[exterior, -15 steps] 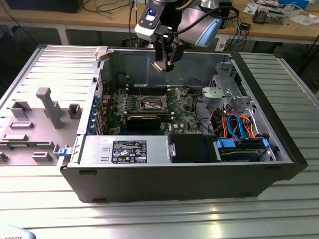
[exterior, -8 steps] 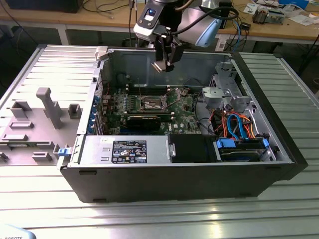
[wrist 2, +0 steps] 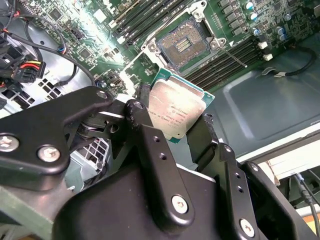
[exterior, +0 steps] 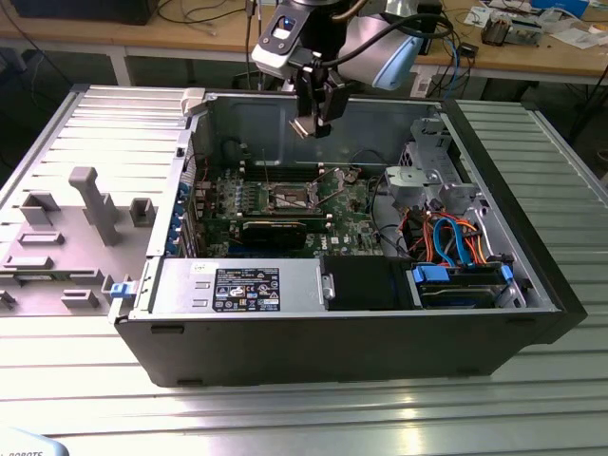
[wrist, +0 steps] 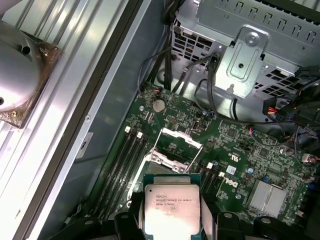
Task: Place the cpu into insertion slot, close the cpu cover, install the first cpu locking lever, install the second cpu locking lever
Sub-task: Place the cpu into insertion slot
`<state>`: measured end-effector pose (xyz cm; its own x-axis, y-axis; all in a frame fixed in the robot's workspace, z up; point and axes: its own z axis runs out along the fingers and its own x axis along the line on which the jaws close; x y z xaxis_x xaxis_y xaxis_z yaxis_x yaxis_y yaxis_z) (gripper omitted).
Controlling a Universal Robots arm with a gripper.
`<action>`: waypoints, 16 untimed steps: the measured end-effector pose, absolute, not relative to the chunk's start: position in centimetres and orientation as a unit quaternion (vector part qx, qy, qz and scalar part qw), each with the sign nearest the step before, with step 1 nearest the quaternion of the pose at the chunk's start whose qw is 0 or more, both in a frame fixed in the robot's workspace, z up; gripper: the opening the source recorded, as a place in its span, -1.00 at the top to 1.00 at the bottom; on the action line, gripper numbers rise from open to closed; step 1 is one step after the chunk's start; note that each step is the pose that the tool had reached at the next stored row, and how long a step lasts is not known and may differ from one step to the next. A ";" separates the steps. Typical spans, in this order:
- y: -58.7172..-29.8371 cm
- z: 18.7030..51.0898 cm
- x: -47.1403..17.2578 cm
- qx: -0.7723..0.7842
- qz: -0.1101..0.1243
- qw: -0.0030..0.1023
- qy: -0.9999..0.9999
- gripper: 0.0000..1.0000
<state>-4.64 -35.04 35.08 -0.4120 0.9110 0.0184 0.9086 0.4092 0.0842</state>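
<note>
Gripper (wrist 2: pixel 172 120) is clamping the cpu (wrist: pixel 171 207) by its edges above the uncovered insertion slot (wrist 2: pixel 182 42) — open computer case (exterior: pixel 332 351) is lying on a ribbed metal table (exterior: pixel 380 418), cluttered wooden workbench (exterior: pixel 190 38) behind.

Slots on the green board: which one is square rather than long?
The insertion slot, a dark square with a silvery rim; the memory slots beside it are long, narrow and black.

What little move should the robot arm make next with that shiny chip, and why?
Probably ease the gripper down toward the insertion slot. It grips the cpu by its edges, up above the slot, and the slot looks open and empty, with nothing lying in it.
</note>
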 end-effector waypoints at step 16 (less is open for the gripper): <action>-35.0 35.1 -4.6 0.557 0.040 0.016 0.830 -0.08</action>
